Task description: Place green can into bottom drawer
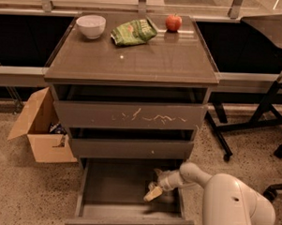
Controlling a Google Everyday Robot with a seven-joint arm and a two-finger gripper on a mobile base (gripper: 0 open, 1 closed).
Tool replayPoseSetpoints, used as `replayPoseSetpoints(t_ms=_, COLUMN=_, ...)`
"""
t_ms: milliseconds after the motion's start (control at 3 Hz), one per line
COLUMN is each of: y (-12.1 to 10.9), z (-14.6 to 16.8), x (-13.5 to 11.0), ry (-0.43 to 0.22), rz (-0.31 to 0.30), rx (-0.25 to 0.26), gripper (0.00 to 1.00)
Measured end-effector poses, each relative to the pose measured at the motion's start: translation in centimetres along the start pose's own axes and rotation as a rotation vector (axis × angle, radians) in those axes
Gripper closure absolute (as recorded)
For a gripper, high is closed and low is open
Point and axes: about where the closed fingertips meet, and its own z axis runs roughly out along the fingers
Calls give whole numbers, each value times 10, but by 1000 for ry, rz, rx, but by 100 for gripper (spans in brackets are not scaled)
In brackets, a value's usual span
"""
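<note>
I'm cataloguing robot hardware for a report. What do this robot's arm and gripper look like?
The arm is smooth, glossy white, built of rounded segments narrowing toward the wrist, with small dark dots on its widest shell. No cables show. The gripper, inside the bottom drawer, looks pale cream.
</note>
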Motion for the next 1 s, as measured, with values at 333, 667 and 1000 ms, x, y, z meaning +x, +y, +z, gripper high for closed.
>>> replayPoseSetpoints(t_ms=333, y=0, z=-14, x=-4, ry=-22, rz=-20, rx=28, gripper=0)
replayPoseSetpoints(t_ms=667, y=5, z=-46, x=-14, ry=-67, rz=-52, rx=82, gripper=0)
replayPoseSetpoints(t_ms=1000, y=16, z=-90, x=-20, ry=-139, rz=-64, rx=109, gripper=0)
